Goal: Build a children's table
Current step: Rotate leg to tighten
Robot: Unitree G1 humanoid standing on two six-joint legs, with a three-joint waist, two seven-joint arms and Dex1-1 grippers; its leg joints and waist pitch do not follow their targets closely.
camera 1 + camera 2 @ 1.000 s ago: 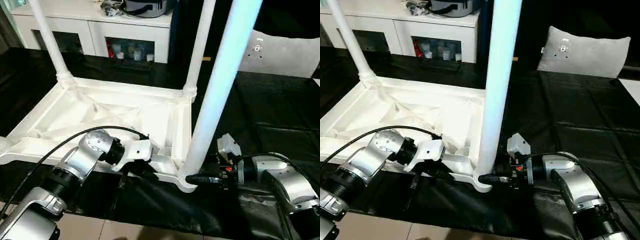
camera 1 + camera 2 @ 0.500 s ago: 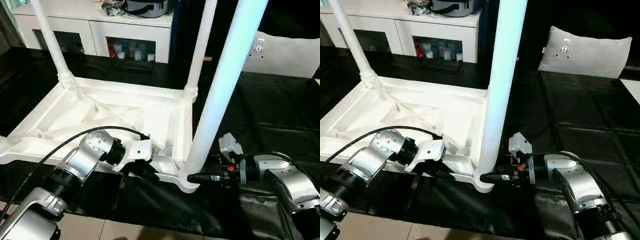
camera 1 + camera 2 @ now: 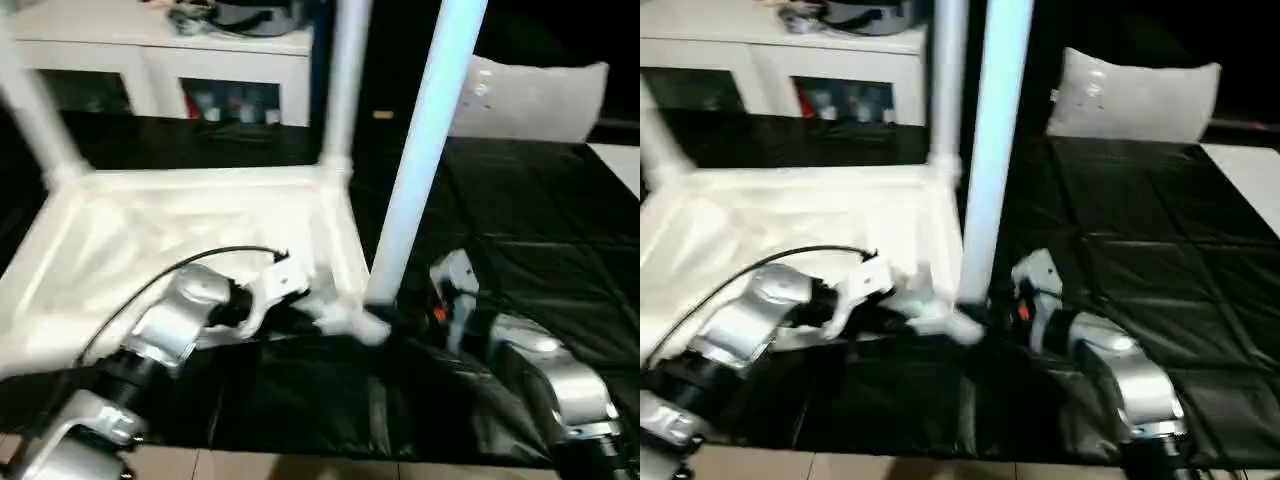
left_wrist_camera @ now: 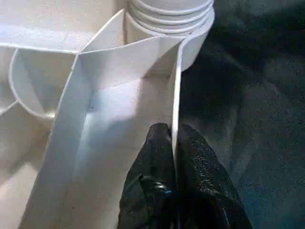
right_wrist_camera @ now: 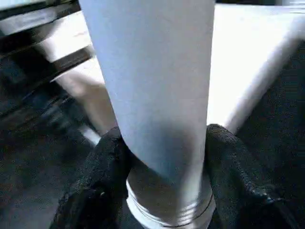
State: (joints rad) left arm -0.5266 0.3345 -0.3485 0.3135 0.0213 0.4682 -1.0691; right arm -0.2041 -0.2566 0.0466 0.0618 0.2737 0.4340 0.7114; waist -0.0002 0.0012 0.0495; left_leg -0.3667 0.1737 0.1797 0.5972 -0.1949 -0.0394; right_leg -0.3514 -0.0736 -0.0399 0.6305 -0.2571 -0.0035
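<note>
The children's table lies upside down on a black sheet, its ribbed white top [image 3: 200, 220] facing up. The near right leg [image 3: 420, 150] stands in its corner socket [image 3: 368, 322]. Two more legs [image 3: 345, 80] [image 3: 30, 110] rise from the far corners. My left gripper [image 4: 174, 143] is shut on the thin rim wall [image 4: 177, 81] of the top, close to that near corner socket. My right gripper [image 5: 164, 157] is shut on the base of the near right leg [image 5: 152, 86], one black finger [image 5: 102, 162] pressed on each side, just above the threaded collar.
A white cabinet [image 3: 170, 50] with clutter on top stands behind the table. A grey-white cushion [image 3: 530, 95] lies at the back right on the black sheet [image 3: 520, 220]. A strip of tiled floor [image 3: 300, 465] shows at the near edge.
The whole picture has shifted and blurred, so the camera has moved. Both grippers have moved a little and turned, swinging the table with them, the left on the rim, the right at the near leg's base.
</note>
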